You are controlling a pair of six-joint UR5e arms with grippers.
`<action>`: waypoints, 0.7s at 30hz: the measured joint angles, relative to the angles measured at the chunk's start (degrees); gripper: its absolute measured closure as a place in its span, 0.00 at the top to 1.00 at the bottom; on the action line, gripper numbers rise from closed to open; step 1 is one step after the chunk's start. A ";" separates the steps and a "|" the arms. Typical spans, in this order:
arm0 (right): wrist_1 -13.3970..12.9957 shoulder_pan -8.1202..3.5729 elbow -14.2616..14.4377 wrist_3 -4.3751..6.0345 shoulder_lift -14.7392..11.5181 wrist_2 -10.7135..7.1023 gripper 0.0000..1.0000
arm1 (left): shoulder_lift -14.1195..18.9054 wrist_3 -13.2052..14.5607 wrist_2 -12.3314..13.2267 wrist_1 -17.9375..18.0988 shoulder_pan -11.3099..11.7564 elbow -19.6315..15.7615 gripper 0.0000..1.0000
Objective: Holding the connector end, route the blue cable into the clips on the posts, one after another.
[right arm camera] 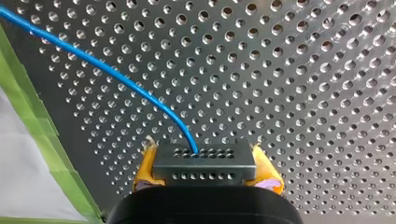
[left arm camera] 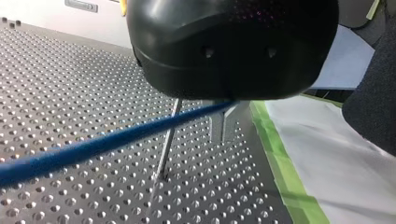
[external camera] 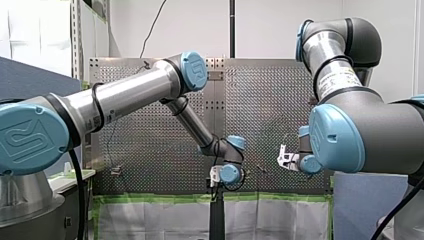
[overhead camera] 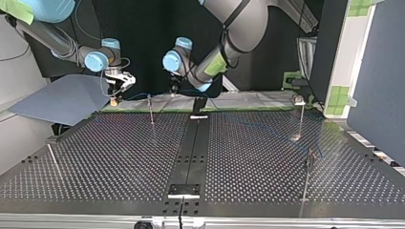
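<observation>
My right pincer [right arm camera: 205,171] clamps the connector [right arm camera: 204,161]. My left pincer [left arm camera: 223,136], closed on the blue cable [left arm camera: 93,148], has a post [overhead camera: 151,109] at its seven o'clock in the top view. Keep the cable taut and lower it gently.

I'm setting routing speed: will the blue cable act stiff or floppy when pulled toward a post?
Probably flexible: the thin blue cable leaves the grey perforated connector block in a smooth curve. Likely light: it runs straight where stretched above the perforated metal table to my left gripper. Slack would probably sag.
</observation>
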 joint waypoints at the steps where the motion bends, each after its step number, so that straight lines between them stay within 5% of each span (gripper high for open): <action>1: -0.02 0.00 0.00 0.00 0.00 0.00 0.00 | 0.00 -0.03 0.15 0.05 0.09 -0.01 0.01; 21: 0.06 0.13 0.03 0.00 0.31 0.04 0.00 | -1.56 -3.95 3.61 0.91 1.50 1.07 0.01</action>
